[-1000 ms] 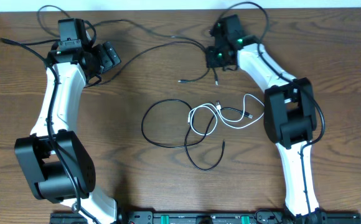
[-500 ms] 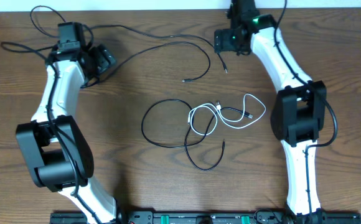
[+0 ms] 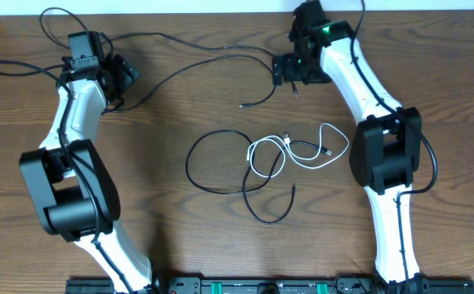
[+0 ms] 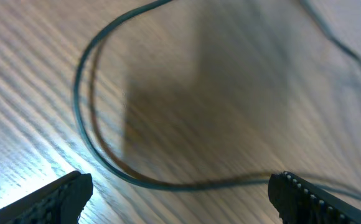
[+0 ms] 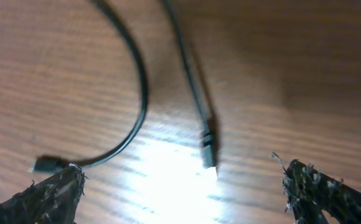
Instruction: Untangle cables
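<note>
- The left gripper (image 3: 125, 75) hangs over the far left of the table (image 3: 163, 245). Its fingers (image 4: 56, 198) stand wide apart, with nothing between them.
- The top black cable (image 3: 237, 49) lies just beside that gripper. In the left wrist view a U-shaped bend of it rests flat on the wood, in front of the spread fingertips and not touching them. From there two thin strands run to the right along the far side of the table.
- The middle black cable (image 3: 190, 163) lies at the centre of the table, well apart from both grippers. It forms one wide loop and a smaller one nearer the front edge.
- The white cable (image 3: 263, 167) lies coiled just to the right, and it crosses over the middle black cable where the loops meet.
- The right gripper (image 3: 291, 70) hovers at the far right, above the ends of the top black cable. Its fingers (image 5: 330, 194) are spread wide and grip nothing.
- In the right wrist view the straight end (image 5: 208, 152) lies between the fingertips. The curved end (image 5: 43, 165) lies just beside one fingertip.
</note>
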`<state>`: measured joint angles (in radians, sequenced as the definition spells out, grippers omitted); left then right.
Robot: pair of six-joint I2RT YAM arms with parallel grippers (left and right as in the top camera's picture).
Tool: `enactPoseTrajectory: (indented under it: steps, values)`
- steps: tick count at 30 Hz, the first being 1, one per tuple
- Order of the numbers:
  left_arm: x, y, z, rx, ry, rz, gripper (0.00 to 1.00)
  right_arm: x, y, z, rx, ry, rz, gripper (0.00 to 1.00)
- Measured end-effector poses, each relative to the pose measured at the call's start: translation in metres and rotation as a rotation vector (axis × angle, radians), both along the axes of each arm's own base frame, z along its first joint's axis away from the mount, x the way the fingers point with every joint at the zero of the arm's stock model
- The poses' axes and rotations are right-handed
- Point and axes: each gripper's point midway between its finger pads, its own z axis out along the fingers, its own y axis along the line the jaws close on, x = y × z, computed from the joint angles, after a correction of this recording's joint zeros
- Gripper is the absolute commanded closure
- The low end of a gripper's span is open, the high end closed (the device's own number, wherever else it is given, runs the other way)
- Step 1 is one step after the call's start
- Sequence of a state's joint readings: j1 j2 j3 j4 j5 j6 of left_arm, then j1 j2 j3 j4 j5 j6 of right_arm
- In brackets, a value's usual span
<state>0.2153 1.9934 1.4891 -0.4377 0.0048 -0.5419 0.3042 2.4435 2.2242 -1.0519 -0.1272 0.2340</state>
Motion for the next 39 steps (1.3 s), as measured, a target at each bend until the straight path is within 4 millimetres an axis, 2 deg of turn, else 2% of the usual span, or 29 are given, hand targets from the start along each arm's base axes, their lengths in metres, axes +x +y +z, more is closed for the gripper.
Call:
enactPoseTrajectory:
  steps: [5, 9, 11, 15, 23, 24, 28, 32, 35, 39]
  values:
    - [-0.012, 0.018, -0.038, -0.030, 0.083, 0.072, 0.05, -0.008, 0.018, 0.000, 0.004, 0.007, 0.037, 0.01]
    - [-0.020, 0.028, -0.066, -0.044, 0.138, 0.098, 0.14, -0.011, 0.027, 0.000, 0.005, 0.004, 0.057, 0.01]
    - [-0.018, 0.030, -0.068, -0.040, 0.132, 0.098, 0.30, -0.012, 0.029, 0.000, 0.005, 0.004, 0.062, 0.01]
    - [-0.012, 0.030, -0.066, -0.037, 0.108, 0.097, 0.54, -0.013, 0.029, 0.000, 0.004, 0.006, 0.061, 0.01]
    - [-0.010, 0.029, -0.073, -0.054, 0.107, 0.112, 0.90, -0.014, 0.028, -0.001, 0.001, 0.014, 0.061, 0.01]
    - [-0.007, 0.028, -0.072, -0.063, 0.093, 0.111, 0.92, -0.015, 0.028, -0.001, 0.001, 0.016, 0.061, 0.01]
    - [0.005, 0.026, -0.068, -0.076, 0.041, 0.095, 0.92, -0.017, 0.027, -0.001, -0.003, 0.024, 0.061, 0.01]
    - [0.029, 0.019, -0.054, -0.118, -0.076, 0.049, 0.93, -0.019, 0.026, -0.002, -0.006, 0.036, 0.061, 0.01]
    - [0.059, 0.006, -0.032, -0.180, -0.229, -0.028, 0.92, -0.021, 0.025, -0.003, -0.009, 0.044, 0.061, 0.01]
    - [0.096, -0.009, 0.012, -0.278, -0.465, -0.091, 0.92, -0.023, 0.025, -0.003, -0.011, 0.050, 0.061, 0.01]
